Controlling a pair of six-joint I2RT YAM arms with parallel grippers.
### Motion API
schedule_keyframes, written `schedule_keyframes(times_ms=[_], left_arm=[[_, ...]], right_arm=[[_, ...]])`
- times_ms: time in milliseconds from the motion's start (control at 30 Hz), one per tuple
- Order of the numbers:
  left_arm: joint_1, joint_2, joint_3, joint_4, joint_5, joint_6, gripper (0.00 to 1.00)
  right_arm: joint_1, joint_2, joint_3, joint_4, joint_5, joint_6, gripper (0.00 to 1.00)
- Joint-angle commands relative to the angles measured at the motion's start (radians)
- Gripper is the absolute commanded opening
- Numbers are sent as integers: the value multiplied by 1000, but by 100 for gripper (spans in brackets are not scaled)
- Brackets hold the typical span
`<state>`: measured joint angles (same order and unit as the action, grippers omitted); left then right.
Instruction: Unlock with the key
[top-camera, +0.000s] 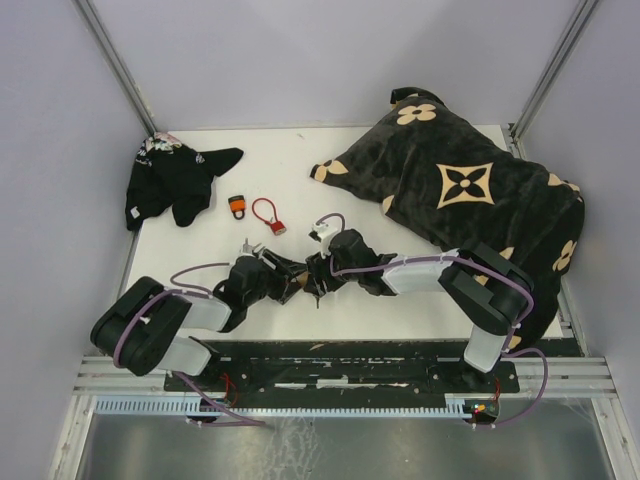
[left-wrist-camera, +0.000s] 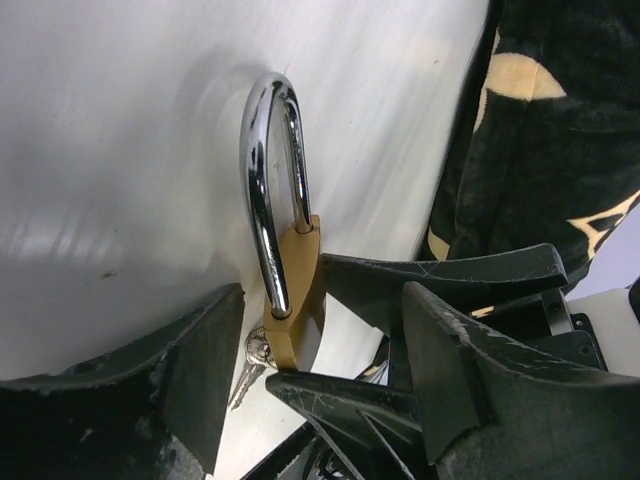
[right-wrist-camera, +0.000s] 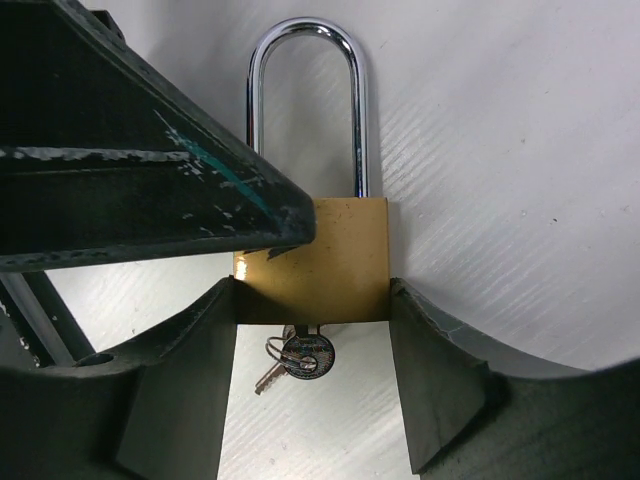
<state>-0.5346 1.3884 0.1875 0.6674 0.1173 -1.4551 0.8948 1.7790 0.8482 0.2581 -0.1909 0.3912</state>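
Observation:
A brass padlock (right-wrist-camera: 320, 255) with a chrome shackle (right-wrist-camera: 305, 35) sits between the fingertips of my right gripper (right-wrist-camera: 312, 290), which press on both side edges of its body. A silver key (right-wrist-camera: 305, 357) sticks in the bottom of the lock, with a ring and a second key hanging from it. In the left wrist view the padlock (left-wrist-camera: 297, 290) shows edge-on, with the key (left-wrist-camera: 258, 350) under it. My left gripper (left-wrist-camera: 322, 300) stands open around the lock and a right finger, and one of its fingers (right-wrist-camera: 150, 190) crosses the lock's upper left corner. From above, both grippers (top-camera: 300, 278) meet at the table's front middle and mostly hide the lock.
A small orange padlock (top-camera: 238, 206) and a red cable lock (top-camera: 268, 216) lie behind the grippers. A black cloth (top-camera: 175, 180) sits at the back left. A large dark bag with beige flower marks (top-camera: 470, 190) covers the right side of the white table (top-camera: 270, 160).

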Motion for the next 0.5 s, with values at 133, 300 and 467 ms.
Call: schedule_keyframes(times_ms=[133,300,467], left_arm=[[-23,121,35,47,13,-45,63],[-28,173,32,99,-1,-41,51],[-27,172,32,162,-3,-2,28]], right_arm=[[3,-6,-26,189,-31,83,28],[2,-5,-43,246,-40,87,29],[2,-47,-70,269,-37,77,34]])
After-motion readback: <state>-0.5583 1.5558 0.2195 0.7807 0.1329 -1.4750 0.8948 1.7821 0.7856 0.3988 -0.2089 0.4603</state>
